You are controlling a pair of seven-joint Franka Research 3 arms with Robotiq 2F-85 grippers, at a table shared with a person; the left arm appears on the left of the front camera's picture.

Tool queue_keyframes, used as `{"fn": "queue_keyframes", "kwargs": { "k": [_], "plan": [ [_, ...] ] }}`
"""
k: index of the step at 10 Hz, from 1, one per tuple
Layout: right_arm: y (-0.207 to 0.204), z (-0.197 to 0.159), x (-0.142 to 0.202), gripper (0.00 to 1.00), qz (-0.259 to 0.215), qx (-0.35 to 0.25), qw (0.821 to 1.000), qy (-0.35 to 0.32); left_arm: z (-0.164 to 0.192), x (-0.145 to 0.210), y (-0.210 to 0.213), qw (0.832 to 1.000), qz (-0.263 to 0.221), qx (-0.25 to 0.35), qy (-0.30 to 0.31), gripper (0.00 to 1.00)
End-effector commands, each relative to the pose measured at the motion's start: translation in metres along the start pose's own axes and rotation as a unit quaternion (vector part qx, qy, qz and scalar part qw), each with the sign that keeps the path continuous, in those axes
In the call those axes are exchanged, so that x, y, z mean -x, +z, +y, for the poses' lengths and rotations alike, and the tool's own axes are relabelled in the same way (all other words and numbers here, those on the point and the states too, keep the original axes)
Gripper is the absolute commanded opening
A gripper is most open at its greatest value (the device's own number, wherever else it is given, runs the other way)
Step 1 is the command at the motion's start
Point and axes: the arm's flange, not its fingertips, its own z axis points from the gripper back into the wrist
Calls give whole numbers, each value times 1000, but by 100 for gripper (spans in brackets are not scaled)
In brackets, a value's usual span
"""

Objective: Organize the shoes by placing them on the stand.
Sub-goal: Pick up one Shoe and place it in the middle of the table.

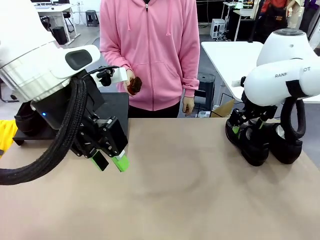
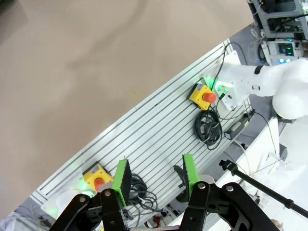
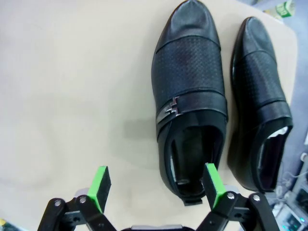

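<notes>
While the buckled shoe (image 3: 190,82) lies on the table (image 3: 72,72) just beside its mate (image 3: 262,91), the right gripper (image 3: 155,177) hovers above its heel, jaws wide and empty, one pad (image 3: 211,182) over the opening. It should centre across that heel before closing. Well away from this shoe, the left gripper (image 1: 110,163) hangs part-open, empty, near the stand (image 1: 117,102).

- near shoe (image 3: 190,82) and second shoe (image 3: 262,86): glossy black, with a smooth toe cap and a fine dotted weave across the vamp.
- buckle (image 3: 169,109) on the near shoe's strap: silver.
- table (image 3: 72,86): plain tan.
- left gripper (image 1: 110,162) and right gripper (image 3: 156,169): black bodies, bright green pads.
- left arm (image 1: 35,55): white shell, with a black braided cable sleeve (image 1: 65,145).
- stand (image 1: 116,105): matte black.
- hoodie (image 1: 150,50) on the person: solid pink.
- stop box (image 2: 204,96): yellow with a red button.
</notes>
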Motion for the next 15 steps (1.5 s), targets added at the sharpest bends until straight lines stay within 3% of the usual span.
{"fn": "queue_keyframes", "kwargs": {
  "k": [1, 4, 7, 10, 11, 13, 15],
  "plan": [
    [14, 9, 16, 100, -15, 5, 1000, 10, -1, 2, 2, 1000, 0, 9, 2, 57],
    [4, -8, -3, 100, -1, 10, 1000, -2, -1, 2, 2, 1000, 0, 9, 2, 57],
    [2, -58, -7, 100, 10, 21, 999, -49, -1, 2, 2, 1000, 0, 9, 2, 57],
    [-11, -77, -14, 100, 15, 1, 1000, -12, -1, 2, 2, 1000, 0, 9, 2, 57],
    [-18, -78, -18, 93, 11, 2, 1000, -7, -1, 2, 2, 1000, 0, 9, 2, 57],
    [-27, -77, -22, 54, 15, 25, 1000, -2, -1, 2, 2, 1000, 0, 9, 2, 57],
    [-36, -77, -25, 54, 24, 30, 999, -3, -1, 2, 2, 1000, 0, 9, 2, 57]
  ]
}}
